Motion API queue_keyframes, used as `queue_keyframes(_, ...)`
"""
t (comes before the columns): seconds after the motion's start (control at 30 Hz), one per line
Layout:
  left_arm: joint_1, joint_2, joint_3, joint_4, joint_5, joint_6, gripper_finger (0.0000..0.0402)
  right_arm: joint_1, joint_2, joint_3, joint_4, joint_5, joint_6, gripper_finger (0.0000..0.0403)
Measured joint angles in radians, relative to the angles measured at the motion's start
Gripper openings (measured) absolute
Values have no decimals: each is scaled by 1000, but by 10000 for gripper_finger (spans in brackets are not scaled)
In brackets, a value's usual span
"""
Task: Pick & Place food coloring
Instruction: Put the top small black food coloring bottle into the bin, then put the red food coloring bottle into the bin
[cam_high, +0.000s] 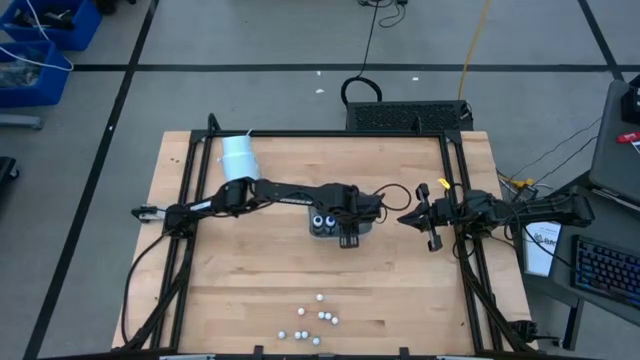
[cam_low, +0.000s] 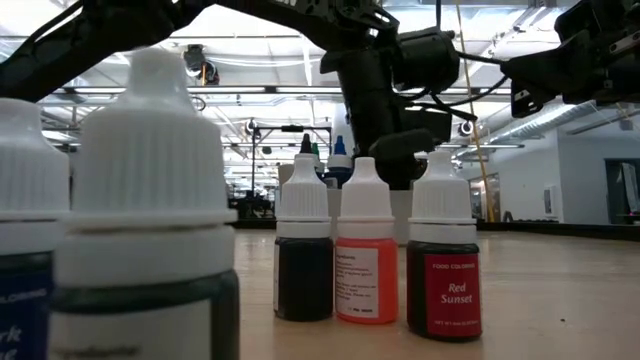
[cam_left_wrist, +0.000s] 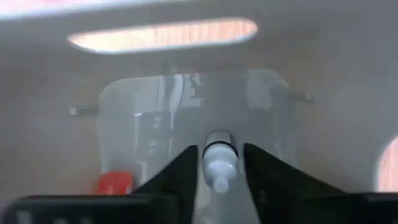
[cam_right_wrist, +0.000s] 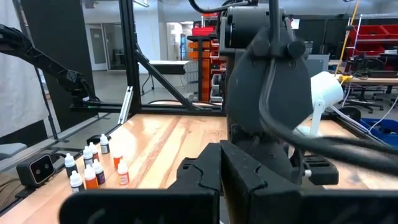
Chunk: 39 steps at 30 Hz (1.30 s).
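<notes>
My left gripper (cam_high: 345, 228) hangs over the clear rectangular tray (cam_high: 362, 232) at the table's middle, partly open around a small food coloring bottle (cam_left_wrist: 219, 163) with a white cap. Two dark bottles (cam_high: 323, 222) stand in the tray's left part, and an orange one (cam_left_wrist: 115, 183) shows in the tray in the left wrist view. Several more bottles (cam_high: 312, 322) stand on the table near its front edge; the low view shows a dark one (cam_low: 303, 255), an orange one (cam_low: 365, 258) and a red one (cam_low: 443, 262) upright on their bases. My right gripper (cam_high: 412, 218) is shut and empty, right of the tray. My left gripper has the bottle between its two open fingers (cam_left_wrist: 177, 171), at the bottle's sides just below the cap (cam_left_wrist: 219, 149). The fingers come from above, pointing down. The bottle stays upright with its cap tip toward the wrist, above the tray's floor; I cannot tell whether its base touches it.
A pale-blue-white cup (cam_high: 240, 157) lies at the table's far left, beside the left arm. A black frame (cam_high: 330, 133) runs along the table's far, left and right edges. Bare wood lies between the tray and the front bottles.
</notes>
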Motion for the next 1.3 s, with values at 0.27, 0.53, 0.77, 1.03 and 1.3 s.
queue_keyframes(0.27, -16, 1, 77, -32, 10, 29, 270, 0, 0, 0, 0, 0, 0, 0)
queue_keyframes(0.53, -39, -131, 136, -138, 29, 89, 287, 0, 0, 0, -1, -1, 0, 0)
queue_keyframes(0.77, -84, -367, 139, -232, -37, 49, 224, 0, 2, 0, -4, -3, 0, 0)
queue_keyframes(1.03, -182, -650, 69, -265, -165, 58, 50, 0, 6, 0, -3, -4, 4, 0)
queue_keyframes(1.3, -314, -1037, -409, -93, -325, 16, 18, 2, 16, 0, -16, -4, 31, 0)
